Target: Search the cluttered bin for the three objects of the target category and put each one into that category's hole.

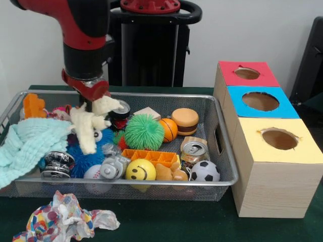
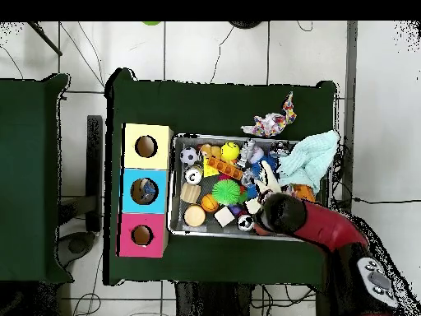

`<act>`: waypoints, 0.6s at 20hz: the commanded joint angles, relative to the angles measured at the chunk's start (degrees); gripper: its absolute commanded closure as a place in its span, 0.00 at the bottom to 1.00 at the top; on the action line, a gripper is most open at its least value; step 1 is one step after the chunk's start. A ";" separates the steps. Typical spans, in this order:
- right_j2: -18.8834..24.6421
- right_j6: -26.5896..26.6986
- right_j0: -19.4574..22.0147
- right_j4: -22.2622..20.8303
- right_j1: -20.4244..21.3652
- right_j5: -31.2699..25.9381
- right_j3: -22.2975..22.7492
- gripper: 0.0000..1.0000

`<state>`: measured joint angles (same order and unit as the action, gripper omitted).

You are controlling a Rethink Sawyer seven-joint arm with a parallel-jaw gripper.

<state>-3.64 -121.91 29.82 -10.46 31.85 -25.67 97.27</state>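
While over bin [image 1: 222,151] — pincer [image 1: 93,103] apparently grips plush [image 1: 88,123].

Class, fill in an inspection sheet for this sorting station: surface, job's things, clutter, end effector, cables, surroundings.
Surface: green table.
Job's things: mesh bin of mixed toys; box with red hole, blue hole, yellow hole.
Clutter: crumpled patterned wrapper outside the bin; light blue cloth over its rim.
End effector: low over the bin at a cream plush toy; grip state unclear.
Cables: thin ones on the floor.
Surroundings: white tiled floor.
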 commanded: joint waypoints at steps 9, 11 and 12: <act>11.20 11.81 7.44 -6.85 1.62 -4.58 -10.34 1.00; 11.75 11.15 7.54 -7.38 1.17 -4.26 -10.29 1.00; 11.96 11.15 7.44 -8.26 1.20 -3.40 -10.12 1.00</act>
<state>0.75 -121.91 37.02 -14.32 34.59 -28.07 90.40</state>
